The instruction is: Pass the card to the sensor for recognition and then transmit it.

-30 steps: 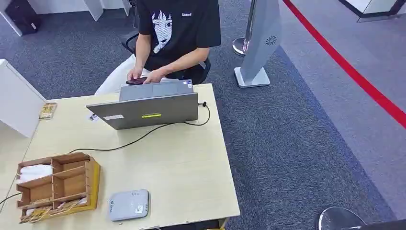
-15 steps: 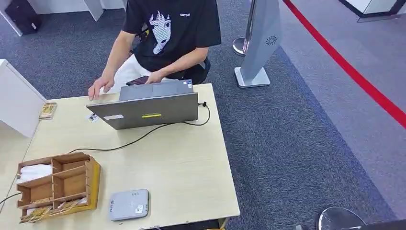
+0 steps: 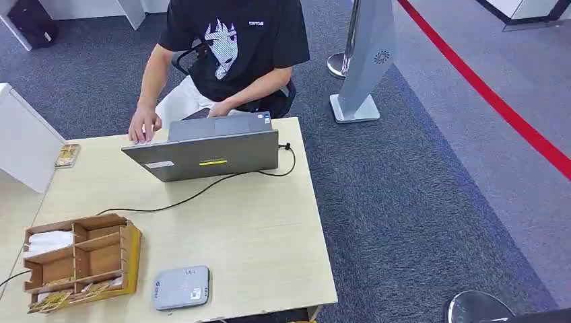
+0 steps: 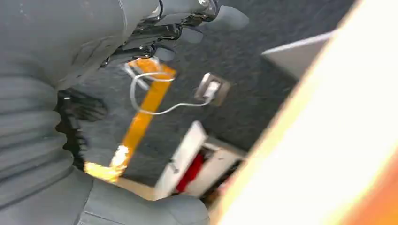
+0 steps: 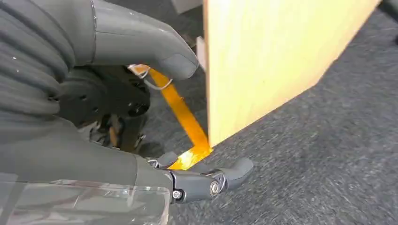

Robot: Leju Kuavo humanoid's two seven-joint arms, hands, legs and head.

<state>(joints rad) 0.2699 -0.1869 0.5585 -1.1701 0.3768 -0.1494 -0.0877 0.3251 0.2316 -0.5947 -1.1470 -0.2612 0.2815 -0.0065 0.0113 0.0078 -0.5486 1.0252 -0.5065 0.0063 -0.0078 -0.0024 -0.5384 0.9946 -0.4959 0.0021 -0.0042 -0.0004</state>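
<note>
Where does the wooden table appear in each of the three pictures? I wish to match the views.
Head view: the table fills the lower left, carrying a laptop and a grey sensor.
Left wrist view: the blurred pale band along the right side, apparently its edge.
Right wrist view: the pale wooden panel in the upper middle.
Shared landmark: the dark grey carpet, in all three views.
</note>
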